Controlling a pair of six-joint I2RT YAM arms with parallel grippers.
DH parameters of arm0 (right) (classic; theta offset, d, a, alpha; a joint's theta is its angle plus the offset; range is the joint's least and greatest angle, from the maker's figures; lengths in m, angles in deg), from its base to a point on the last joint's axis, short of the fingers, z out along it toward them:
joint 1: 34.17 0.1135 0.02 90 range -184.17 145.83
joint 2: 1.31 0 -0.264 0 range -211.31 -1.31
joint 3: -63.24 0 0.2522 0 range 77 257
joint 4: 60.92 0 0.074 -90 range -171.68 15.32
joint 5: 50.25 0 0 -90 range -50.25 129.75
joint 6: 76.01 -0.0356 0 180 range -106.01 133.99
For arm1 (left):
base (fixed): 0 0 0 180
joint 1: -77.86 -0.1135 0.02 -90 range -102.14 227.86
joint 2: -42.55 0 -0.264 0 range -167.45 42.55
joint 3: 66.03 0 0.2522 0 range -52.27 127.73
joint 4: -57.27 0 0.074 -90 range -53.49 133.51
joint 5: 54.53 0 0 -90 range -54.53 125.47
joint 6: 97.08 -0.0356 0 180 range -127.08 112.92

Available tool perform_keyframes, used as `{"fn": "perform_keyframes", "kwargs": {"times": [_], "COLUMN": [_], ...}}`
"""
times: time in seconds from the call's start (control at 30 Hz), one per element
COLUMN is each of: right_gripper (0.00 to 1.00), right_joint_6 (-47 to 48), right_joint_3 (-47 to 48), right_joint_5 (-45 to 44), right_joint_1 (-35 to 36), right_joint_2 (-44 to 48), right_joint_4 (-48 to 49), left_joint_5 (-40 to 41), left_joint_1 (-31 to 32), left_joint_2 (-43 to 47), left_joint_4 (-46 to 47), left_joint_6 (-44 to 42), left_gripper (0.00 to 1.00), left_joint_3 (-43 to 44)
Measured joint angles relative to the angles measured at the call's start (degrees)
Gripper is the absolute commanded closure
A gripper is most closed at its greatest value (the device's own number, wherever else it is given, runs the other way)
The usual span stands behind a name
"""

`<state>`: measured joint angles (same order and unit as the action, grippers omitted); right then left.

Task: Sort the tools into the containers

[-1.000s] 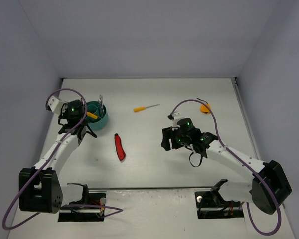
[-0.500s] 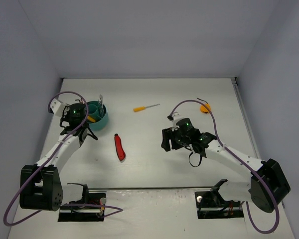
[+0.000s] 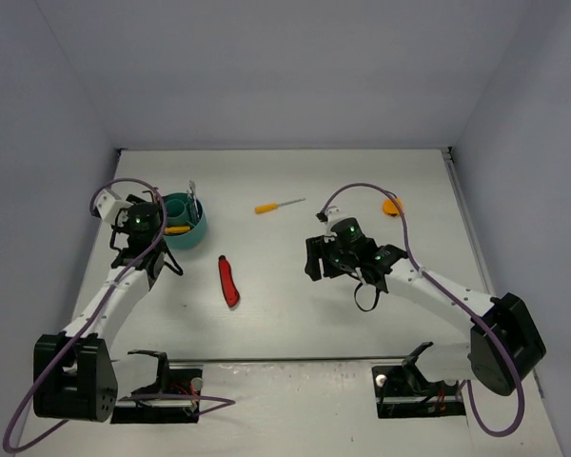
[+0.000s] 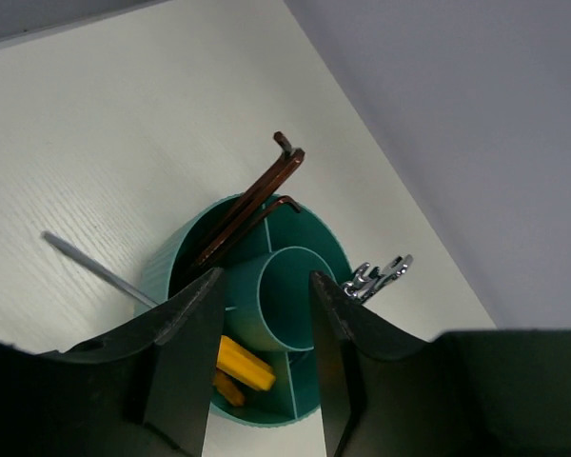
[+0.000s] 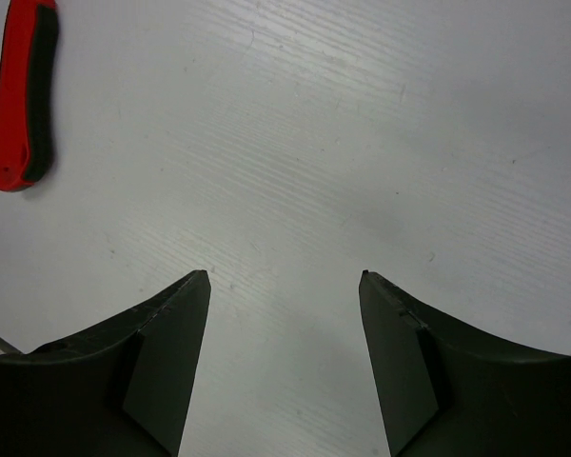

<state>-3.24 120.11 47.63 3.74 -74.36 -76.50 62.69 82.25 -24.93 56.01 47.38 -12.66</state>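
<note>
The round teal tub [image 3: 187, 225] [image 4: 309, 381] stands at the table's left. It holds dark hex keys [image 4: 252, 200], silver wrenches [image 4: 381, 276] [image 3: 192, 194] and an orange screwdriver handle [image 4: 243, 365] [image 3: 177, 229]. My left gripper [image 3: 157, 231] [image 4: 265, 278] hangs open just above the tub with nothing between its fingers. Another orange-handled screwdriver [image 3: 278, 205] lies on the table to the right of the tub. The red-and-black folding knife [image 3: 228, 282] [image 5: 24, 95] lies mid-table. My right gripper [image 3: 316, 265] [image 5: 284, 276] stands open and empty over bare table right of the knife.
A small orange object [image 3: 392, 205] lies at the back right. The thin silver shaft [image 4: 95, 267] of the screwdriver in the tub pokes out over the tub rim. Grey walls close in the table on three sides.
My left jaws have opened and the orange screwdriver handle now rests in the tub. The left gripper drew back a little to the left. My right arm shifted slightly left.
</note>
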Motion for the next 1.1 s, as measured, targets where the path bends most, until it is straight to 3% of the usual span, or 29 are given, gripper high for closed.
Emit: {"fn": "perform_keyframes", "kwargs": {"times": [0.3,0.53,0.67,0.8,1.1], "right_gripper": [0.39,0.39,0.39,0.41,0.42], "right_joint_6": [-0.76,-0.83,-1.68,-3.11,-3.84], "right_joint_3": [3.11,3.16,5.66,10.04,10.04], "right_joint_5": [-1.05,-1.49,-2.72,-3.77,-2.27], "right_joint_1": [0.00,0.00,-0.02,-0.84,-5.24], "right_joint_2": [-3.35,-3.54,-6.43,-11.60,-14.13], "right_joint_4": [0.76,0.82,0.67,1.51,2.17], "left_joint_5": [-2.67,-6.09,-10.42,-15.73,-30.69], "left_joint_1": [0.33,0.45,1.99,7.98,18.10], "left_joint_2": [3.51,3.96,2.50,-2.07,-27.44], "left_joint_4": [-0.94,-10.76,-18.98,-25.03,-37.83], "left_joint_6": [-5.24,-7.96,-11.92,-20.74,-43.03], "left_gripper": [0.56,0.47,0.47,0.47,0.46], "left_joint_3": [-0.03,5.29,14.91,26.44,52.04]}}
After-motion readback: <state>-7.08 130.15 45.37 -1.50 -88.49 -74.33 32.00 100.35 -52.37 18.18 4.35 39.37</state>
